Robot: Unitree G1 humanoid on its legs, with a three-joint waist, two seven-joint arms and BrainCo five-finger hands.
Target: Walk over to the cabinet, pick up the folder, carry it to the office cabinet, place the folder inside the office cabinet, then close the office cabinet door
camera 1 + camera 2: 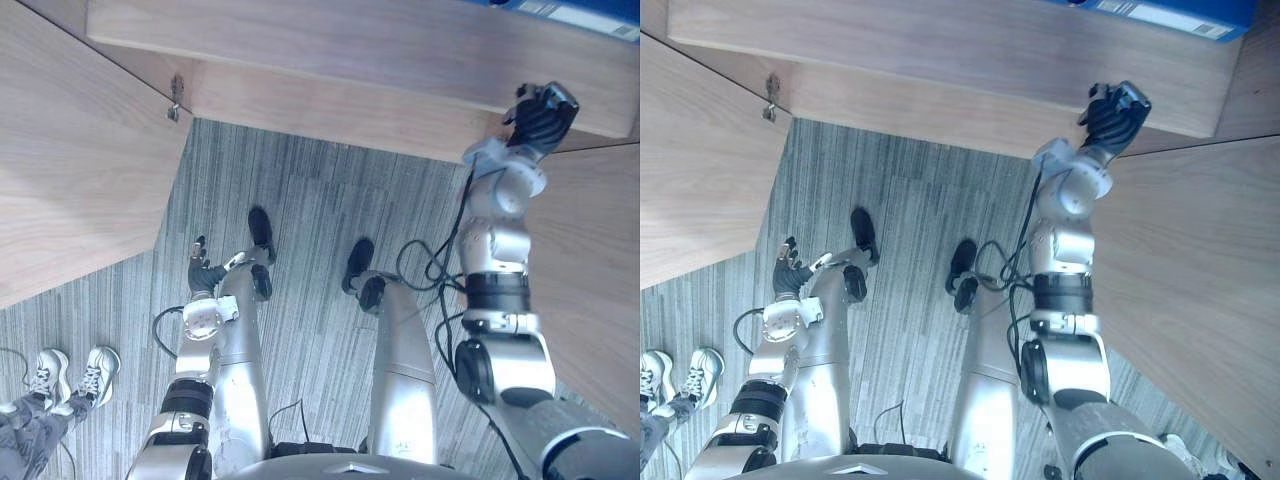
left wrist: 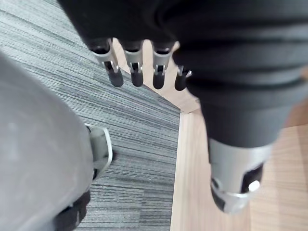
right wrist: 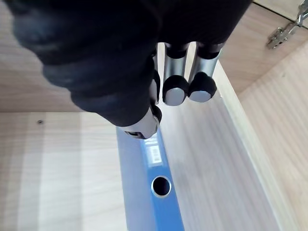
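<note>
The blue folder (image 3: 147, 192) lies flat on the wooden shelf (image 3: 57, 159) inside the office cabinet, its spine with a round ring hole turned toward me. A corner of the folder (image 1: 1170, 12) shows at the back of the shelf. My right hand (image 1: 1114, 112) is raised at the shelf's front edge, just clear of the folder. Its fingers (image 3: 175, 89) are curled shut short of the spine and hold nothing. My left hand (image 1: 200, 268) hangs low beside my left leg, its fingers (image 2: 136, 72) loose over the carpet and empty.
The cabinet's left door (image 1: 70, 150) stands swung open on my left, with a metal hinge (image 1: 176, 105) at its inner corner. The right door (image 1: 600, 260) stands open beside my right arm. Grey carpet (image 1: 310, 190) lies below. A person's white shoes (image 1: 70, 375) stand at lower left.
</note>
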